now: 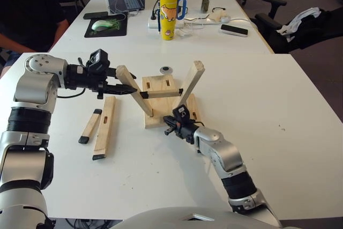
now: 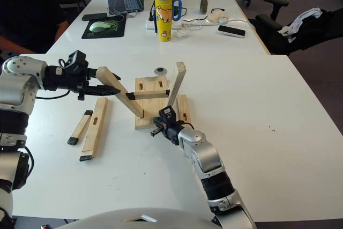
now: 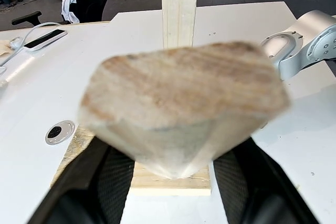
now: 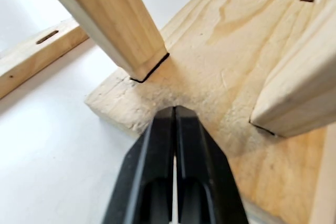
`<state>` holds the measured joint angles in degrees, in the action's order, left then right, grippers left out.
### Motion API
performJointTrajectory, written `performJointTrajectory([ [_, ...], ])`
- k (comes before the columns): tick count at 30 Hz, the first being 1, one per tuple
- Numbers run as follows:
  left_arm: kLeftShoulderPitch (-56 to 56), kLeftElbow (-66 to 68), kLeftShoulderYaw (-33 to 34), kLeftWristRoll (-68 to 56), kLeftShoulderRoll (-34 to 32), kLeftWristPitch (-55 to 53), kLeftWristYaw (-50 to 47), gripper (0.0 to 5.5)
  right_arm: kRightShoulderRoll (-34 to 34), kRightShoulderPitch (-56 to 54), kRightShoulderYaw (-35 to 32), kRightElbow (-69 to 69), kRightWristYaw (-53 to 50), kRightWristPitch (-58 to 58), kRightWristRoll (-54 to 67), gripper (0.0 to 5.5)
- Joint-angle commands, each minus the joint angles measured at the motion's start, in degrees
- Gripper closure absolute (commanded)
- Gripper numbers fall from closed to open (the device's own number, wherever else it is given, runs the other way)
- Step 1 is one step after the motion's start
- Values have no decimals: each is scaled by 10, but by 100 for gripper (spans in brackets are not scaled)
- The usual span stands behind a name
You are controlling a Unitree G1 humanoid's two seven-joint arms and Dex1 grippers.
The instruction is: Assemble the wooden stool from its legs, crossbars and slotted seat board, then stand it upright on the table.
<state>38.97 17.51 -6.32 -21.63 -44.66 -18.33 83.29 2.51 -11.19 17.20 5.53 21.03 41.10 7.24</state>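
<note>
Noting the pale slotted wooden seat board [image 1: 156,84]: it lies flat on the white tabletop [image 1: 278,105], roughly centre, slots facing up. Two legs stand in it, both tilted. The left slanted wooden leg [image 1: 142,103] leans out to the left, and the right slanted wooden leg [image 1: 190,84] leans out to the right. A thin wooden crossbar with black ends [image 1: 163,94] spans between them above the board.

Your left gripper [image 1: 128,90] comes in from the left at the top end of the left slanted wooden leg. Its black fingers [image 3: 105,182] are open on either side of that end.

Your right gripper [image 4: 175,109] sits at the near edge of the seat board, between the feet of the two legs. Its fingers [image 4: 157,171] are pressed together with nothing between them. You cannot tell whether the tips touch the board.

Loose parts, left of the board: a long slotted wooden leg piece [image 1: 105,127] lies flat, with a short wooden bar with black ends [image 1: 90,126] just beside it on its left.

Just beyond the board's far edge, a round grey grommet [image 1: 166,69] is set in the tabletop.
</note>
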Motion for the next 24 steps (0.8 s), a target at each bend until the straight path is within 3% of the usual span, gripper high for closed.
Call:
performJointTrajectory([
  [1, -49, -4, -4, 7, 9, -45, -27, 276, 13, 17, 6, -16, -8, 39, -6, 550],
  [7, -59, -7, 59, -16, -32, -58, -21, 187, 15, 24, 3, -12, -8, 40, -3, 550],
  [11, -37, 19, 159, -90, -57, -108, -23, 187, 12, 27, 3, -18, -11, 36, -3, 550],
  [15, 62, -6, 294, -277, -2, -267, -143, 244, 11, 34, 1, -21, -10, 30, -2, 550],
  [18, 119, -51, 362, -399, 70, -306, -287, 297, 9, 36, 1, -27, -9, 23, -1, 550],
  [21, 145, -140, 373, -487, 153, -308, -424, 337, 7, 37, 3, -38, -8, 19, 1, 550],
  [24, 118, -203, 342, -491, 174, -311, -472, 384, 5, 37, 3, -43, -9, 16, 2, 550],
])
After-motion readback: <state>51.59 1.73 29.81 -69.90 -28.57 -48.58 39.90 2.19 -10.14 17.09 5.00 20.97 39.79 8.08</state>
